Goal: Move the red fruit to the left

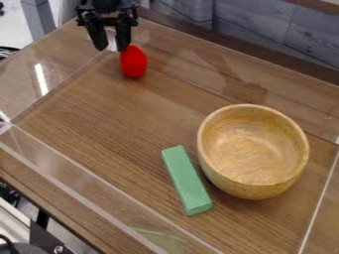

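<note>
The red fruit point(133, 63) is a small bright red toy lying on the wooden table toward the back, a little left of centre in the camera view. My gripper point(110, 42) hangs pointing down just behind and left of it, close to the fruit but not around it. Its two dark fingers point(97, 40) stand apart, open, and nothing shows between them.
A wooden bowl point(255, 151) stands at the right front. A flat green block point(185, 179) lies just left of the bowl. Clear plastic walls point(40, 84) ring the table point(146, 119) on all sides.
</note>
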`<state>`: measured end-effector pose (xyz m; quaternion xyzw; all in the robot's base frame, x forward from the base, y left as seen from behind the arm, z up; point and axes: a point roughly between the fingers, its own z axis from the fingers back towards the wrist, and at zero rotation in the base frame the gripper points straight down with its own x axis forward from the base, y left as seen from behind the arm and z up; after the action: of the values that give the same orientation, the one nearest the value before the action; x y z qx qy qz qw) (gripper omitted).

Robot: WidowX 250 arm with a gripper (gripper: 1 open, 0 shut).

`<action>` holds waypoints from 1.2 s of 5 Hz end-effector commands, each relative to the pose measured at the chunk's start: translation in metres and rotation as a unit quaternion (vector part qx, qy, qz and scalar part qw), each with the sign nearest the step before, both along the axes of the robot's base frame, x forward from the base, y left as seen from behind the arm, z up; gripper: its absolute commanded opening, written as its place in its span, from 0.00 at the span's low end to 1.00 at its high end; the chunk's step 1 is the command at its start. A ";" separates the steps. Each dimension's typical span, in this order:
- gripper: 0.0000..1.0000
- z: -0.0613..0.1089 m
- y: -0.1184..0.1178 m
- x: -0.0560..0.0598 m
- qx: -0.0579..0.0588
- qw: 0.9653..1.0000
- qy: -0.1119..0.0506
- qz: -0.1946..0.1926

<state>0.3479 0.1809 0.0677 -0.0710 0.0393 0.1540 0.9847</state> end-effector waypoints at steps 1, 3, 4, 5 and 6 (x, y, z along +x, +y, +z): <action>1.00 0.027 0.007 0.002 0.020 0.999 -0.023 0.009; 1.00 0.054 -0.008 0.001 0.025 0.999 -0.038 -0.001; 1.00 0.069 -0.016 0.000 0.027 0.999 -0.046 -0.005; 1.00 0.079 -0.022 0.001 0.029 0.998 -0.049 -0.006; 1.00 0.082 -0.024 0.003 0.031 0.998 -0.047 -0.008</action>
<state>0.3479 0.1575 0.1118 -0.0651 0.0389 0.1502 0.9857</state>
